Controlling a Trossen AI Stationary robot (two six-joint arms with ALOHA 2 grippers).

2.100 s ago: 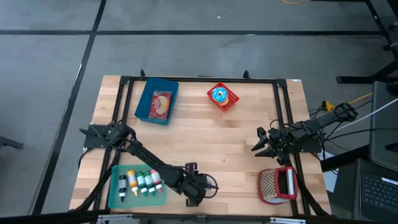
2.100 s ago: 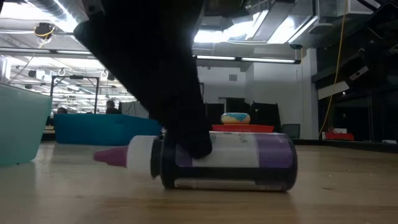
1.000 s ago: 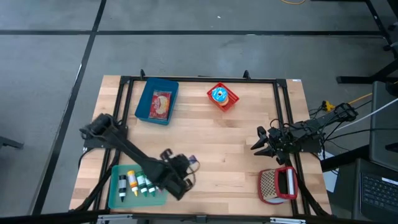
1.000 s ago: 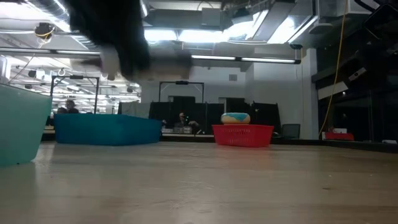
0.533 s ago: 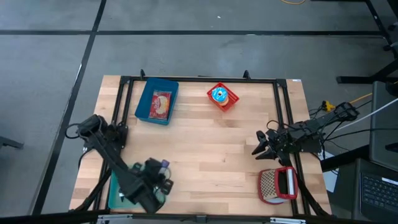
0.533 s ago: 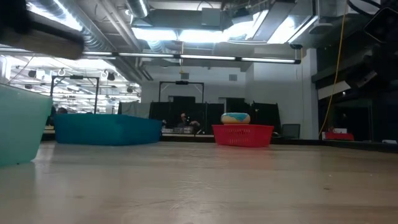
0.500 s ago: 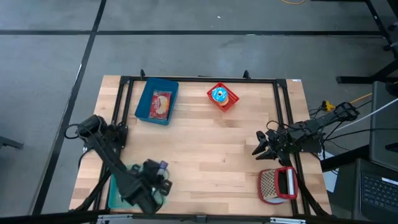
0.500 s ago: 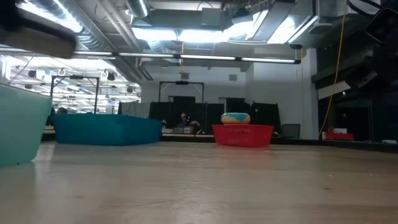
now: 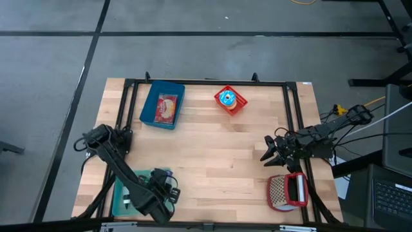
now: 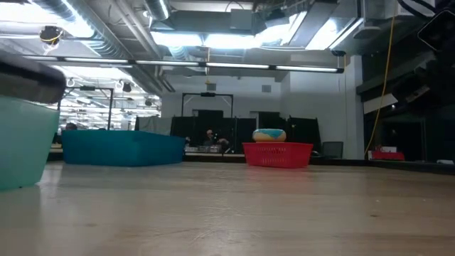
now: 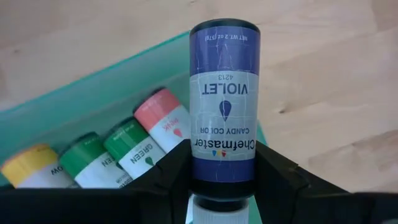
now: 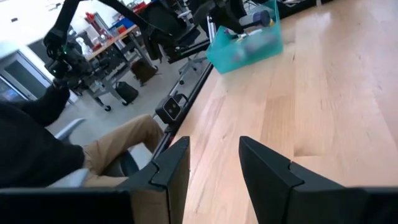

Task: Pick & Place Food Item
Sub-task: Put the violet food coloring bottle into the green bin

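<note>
Violet candy-colour bottle (image 11: 223,106) sits clamped between the left gripper's (image 11: 222,180) fingers, held just above the teal tray (image 11: 93,93) at the table's front-left corner, where pink, green and yellow bottles lie side by side. Right gripper (image 9: 270,150) hangs by the right edge, fingers parted, nothing between them.

Violet bottle (image 11: 224,106) in left hand (image 11: 222,180)
</note>
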